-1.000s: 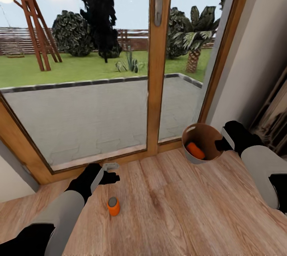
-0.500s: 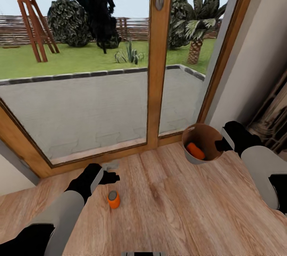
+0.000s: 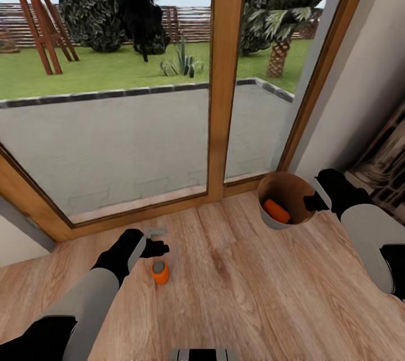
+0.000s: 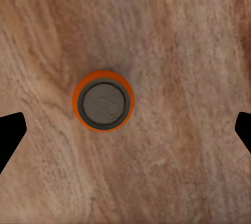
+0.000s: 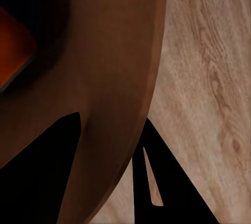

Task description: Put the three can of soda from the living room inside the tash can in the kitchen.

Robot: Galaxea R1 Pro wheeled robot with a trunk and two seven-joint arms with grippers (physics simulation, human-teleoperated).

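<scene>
Here, lower left of the head view, the left gripper hangs spread over an upright orange soda can (apparently lining up a pick), while the right gripper pinches the trash can's rim, seemingly steadying it.

Bright even daylight thru glass doors, soft faint shadows on wood floor; trash can interior dim, renders slightly blurry.

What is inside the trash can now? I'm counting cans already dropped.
One orange soda can lies inside the trash can, with no other can in view. The near wall hides the rest of the bottom.
</scene>
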